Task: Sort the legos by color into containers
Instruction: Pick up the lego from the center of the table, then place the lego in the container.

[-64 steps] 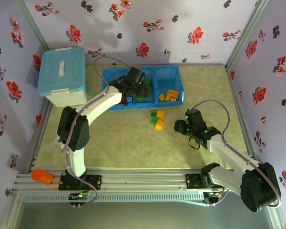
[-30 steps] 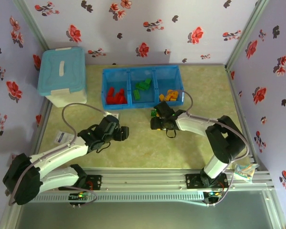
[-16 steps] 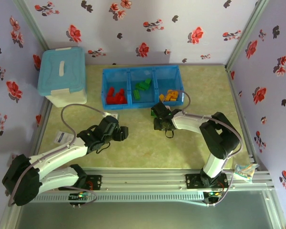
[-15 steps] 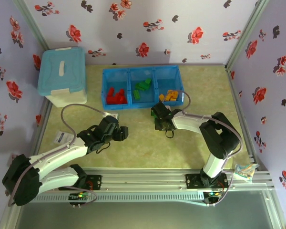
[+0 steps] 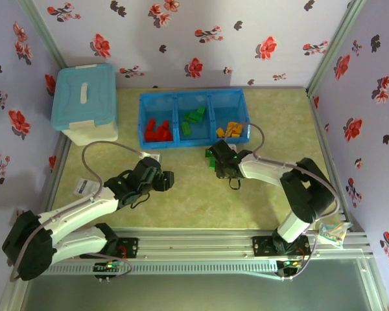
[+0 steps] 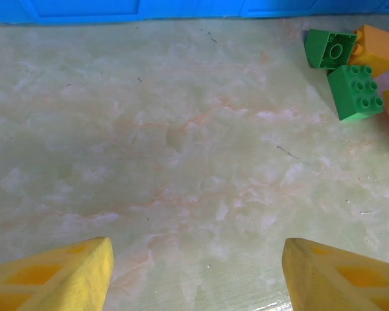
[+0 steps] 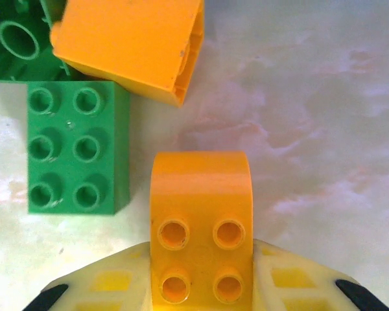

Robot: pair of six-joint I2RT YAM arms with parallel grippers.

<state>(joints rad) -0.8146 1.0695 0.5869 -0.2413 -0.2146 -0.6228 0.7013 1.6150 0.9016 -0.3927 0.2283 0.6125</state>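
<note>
Marbled worktop [image 5: 181, 207]. Right tool [image 7: 201, 295] pinched one orange brick [image 7: 201, 214], its long axis pointing straight out between the jaws. Just beside it lay two green bricks [image 7: 78, 148] and a second orange brick [image 7: 129, 45]. The orange-stocked right compartment of the blue tray [image 5: 172, 144], one of three, lay just far-right, and the right arm was nearer. Left tool [image 6: 194, 278] was spread and empty.

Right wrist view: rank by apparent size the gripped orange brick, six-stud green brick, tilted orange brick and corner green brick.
1. Gripped orange brick, in the right gripper: largest, but nearest the camera.
2-3. Six-stud green brick and tilted orange brick: look alike; the orange one is cropped.
4. Corner green brick: smallest, mostly cropped.
</note>
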